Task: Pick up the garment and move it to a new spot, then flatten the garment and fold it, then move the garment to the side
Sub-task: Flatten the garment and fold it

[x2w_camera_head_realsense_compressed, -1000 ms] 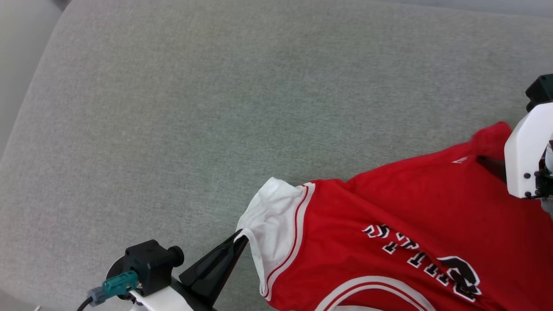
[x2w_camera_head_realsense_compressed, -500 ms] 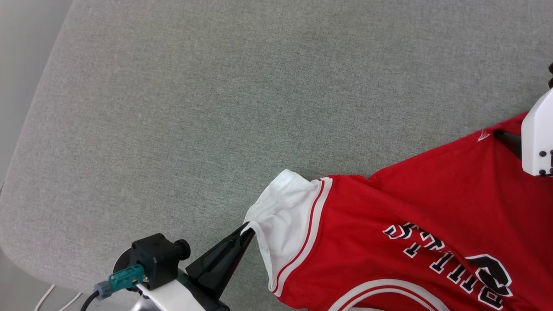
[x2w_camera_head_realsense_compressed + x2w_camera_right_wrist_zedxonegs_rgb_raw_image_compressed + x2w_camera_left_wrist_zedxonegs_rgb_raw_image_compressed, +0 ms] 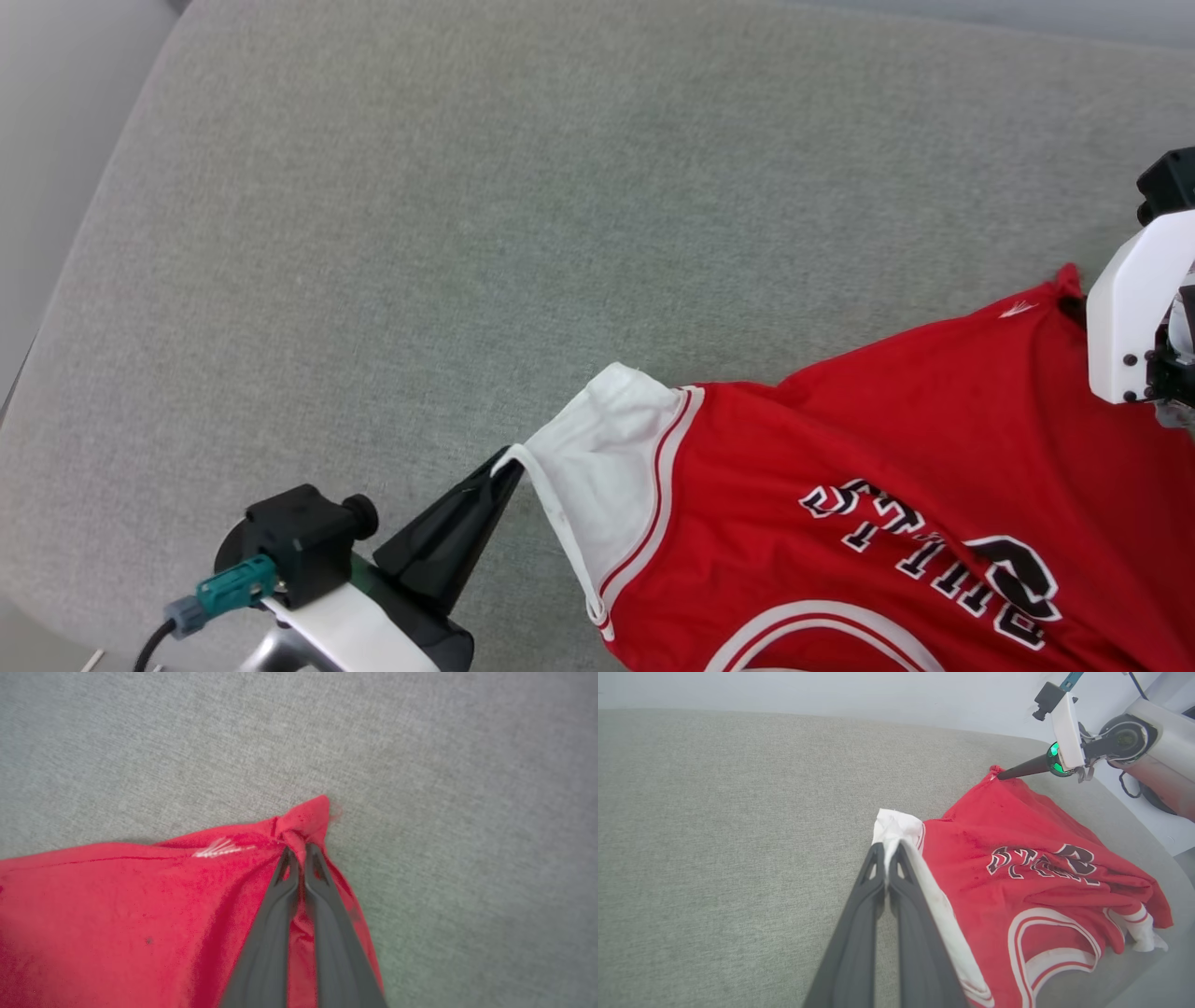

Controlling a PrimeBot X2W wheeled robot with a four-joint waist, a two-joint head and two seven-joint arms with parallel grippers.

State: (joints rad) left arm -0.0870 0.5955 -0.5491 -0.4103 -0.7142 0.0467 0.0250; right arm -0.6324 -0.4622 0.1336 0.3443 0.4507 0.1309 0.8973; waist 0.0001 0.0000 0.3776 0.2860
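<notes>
The garment (image 3: 896, 439), a red jersey with white sleeves and black-and-white lettering, hangs stretched over the grey cushion. My left gripper (image 3: 512, 461) is shut on the white sleeve's edge (image 3: 891, 828) at the lower left of the head view. In the left wrist view the sleeve cloth sits pinched between my fingers (image 3: 873, 872). My right gripper (image 3: 299, 849) is shut on a bunched red corner of the garment (image 3: 306, 816); it also shows far off as a dark tip on the red cloth (image 3: 1000, 775). The garment's lower part (image 3: 1064, 933) lies crumpled on the cushion.
A broad grey fabric cushion (image 3: 467, 233) lies under everything, with open surface to the left and beyond the garment. Its rounded edge runs along the left side (image 3: 56, 308). My right arm's white housing (image 3: 1134, 317) stands at the right edge.
My right gripper has shut on the garment's red corner, which now bunches at its tip. The camera has shifted a little. The left gripper keeps its grip on the sleeve.
</notes>
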